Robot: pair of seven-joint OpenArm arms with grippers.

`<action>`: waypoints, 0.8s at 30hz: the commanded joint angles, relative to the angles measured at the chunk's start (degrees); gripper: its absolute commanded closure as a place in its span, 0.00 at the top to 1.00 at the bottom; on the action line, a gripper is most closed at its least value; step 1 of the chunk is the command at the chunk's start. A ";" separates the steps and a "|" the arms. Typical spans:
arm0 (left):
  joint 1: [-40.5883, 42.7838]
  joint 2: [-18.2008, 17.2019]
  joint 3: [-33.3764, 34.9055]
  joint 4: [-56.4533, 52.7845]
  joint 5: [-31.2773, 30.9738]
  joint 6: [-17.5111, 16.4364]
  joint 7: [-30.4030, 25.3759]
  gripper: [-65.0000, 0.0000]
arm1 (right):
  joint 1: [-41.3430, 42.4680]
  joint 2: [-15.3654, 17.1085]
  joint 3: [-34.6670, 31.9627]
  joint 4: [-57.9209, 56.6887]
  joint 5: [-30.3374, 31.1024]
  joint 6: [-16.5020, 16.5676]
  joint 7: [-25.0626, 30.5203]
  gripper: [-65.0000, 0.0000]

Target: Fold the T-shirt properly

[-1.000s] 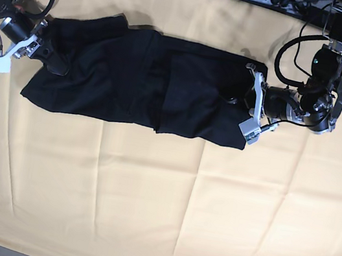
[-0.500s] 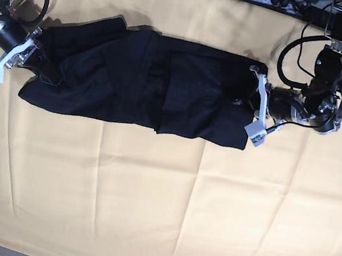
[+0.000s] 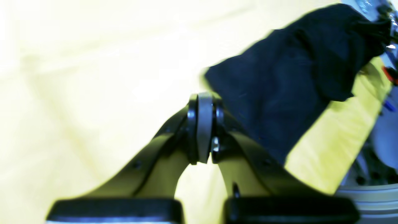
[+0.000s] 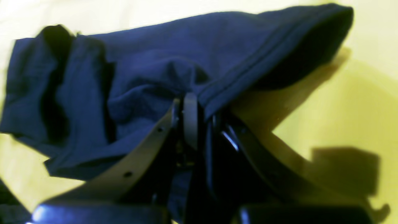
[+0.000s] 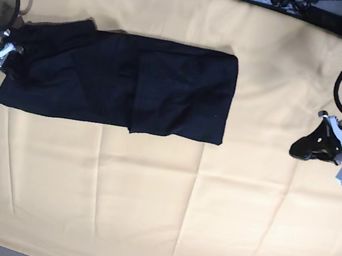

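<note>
Right fingers (image 4: 192,121) pinch T-shirt (image 5: 126,81) hem; left fingers (image 3: 203,124) seemingly closed empty.

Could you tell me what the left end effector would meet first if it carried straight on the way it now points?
Probably the bare yellow table cloth beside the T-shirt: the left end effector points that way, with nothing in between.

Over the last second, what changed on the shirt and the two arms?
The T-shirt slid toward the base view's left and pulled flatter. The right gripper closed on its hem and dragged it that way. The left gripper, shut and empty, left the shirt's other end and backed off to the right. The yellow table cloth stayed put.
</note>
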 commanded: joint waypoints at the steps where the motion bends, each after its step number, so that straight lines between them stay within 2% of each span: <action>1: -0.46 -1.84 -1.29 0.81 -1.29 -0.20 -0.81 0.00 | 0.74 2.36 0.52 0.94 -0.59 -0.55 1.57 0.00; 3: 0.09 -3.28 -2.78 0.81 -1.33 -0.17 -0.85 0.00 | 0.74 4.17 0.52 0.94 -3.61 -2.58 2.71 0.00; 8: 1.29 -3.91 -3.76 0.81 -1.40 -0.20 -0.98 0.00 | 0.72 5.77 0.52 3.48 -2.97 -4.57 2.58 0.00; 12: 2.71 -3.34 -3.65 0.79 -1.31 -0.22 -1.07 0.00 | 0.55 4.44 0.52 11.72 3.19 -3.15 1.09 0.00; 16: 4.50 -2.16 -3.65 0.76 -1.27 -0.22 -1.07 0.00 | 0.44 -0.66 0.50 21.42 11.69 -1.20 -0.46 0.00; 20: 5.81 -0.83 -3.65 0.76 -1.29 -0.22 -1.14 0.00 | 0.44 -7.98 0.07 25.92 21.35 1.36 -2.54 0.00; 24: 6.80 0.22 -3.65 0.76 -1.31 -0.22 -1.33 0.00 | 0.48 -15.45 -5.09 26.49 23.24 3.52 -2.80 0.00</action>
